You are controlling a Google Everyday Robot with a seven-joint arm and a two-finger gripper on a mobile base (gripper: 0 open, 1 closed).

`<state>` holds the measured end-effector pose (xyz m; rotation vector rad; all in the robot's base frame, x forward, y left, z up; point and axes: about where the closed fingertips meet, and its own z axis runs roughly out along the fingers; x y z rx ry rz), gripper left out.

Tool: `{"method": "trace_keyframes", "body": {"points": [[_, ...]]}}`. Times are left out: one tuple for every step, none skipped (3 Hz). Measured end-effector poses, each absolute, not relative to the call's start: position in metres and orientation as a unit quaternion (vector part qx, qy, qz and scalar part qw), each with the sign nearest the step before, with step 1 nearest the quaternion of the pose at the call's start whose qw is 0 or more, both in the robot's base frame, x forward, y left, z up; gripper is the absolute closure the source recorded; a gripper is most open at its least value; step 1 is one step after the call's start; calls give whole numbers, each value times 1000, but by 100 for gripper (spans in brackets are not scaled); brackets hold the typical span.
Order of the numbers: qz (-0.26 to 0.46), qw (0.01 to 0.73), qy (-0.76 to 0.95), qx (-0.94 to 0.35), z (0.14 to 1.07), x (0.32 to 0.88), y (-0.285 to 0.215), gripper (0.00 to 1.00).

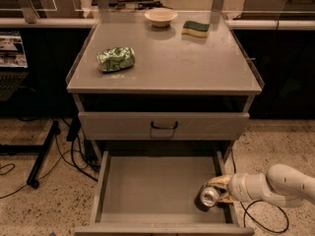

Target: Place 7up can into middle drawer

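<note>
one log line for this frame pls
gripper: in middle drawer, right front corner, opening around 7up can | can: on its side, shiny end toward camera | release: under way
</note>
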<state>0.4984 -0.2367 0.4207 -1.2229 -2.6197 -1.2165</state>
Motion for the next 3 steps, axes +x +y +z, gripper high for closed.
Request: {"method": "trace_keyframes", "body": {"points": [[-388, 3, -835, -390, 421, 498, -237, 59], [-388, 3, -835, -390, 421, 498, -237, 36], [-388, 3, -835, -390, 421, 498, -237, 5]]}}
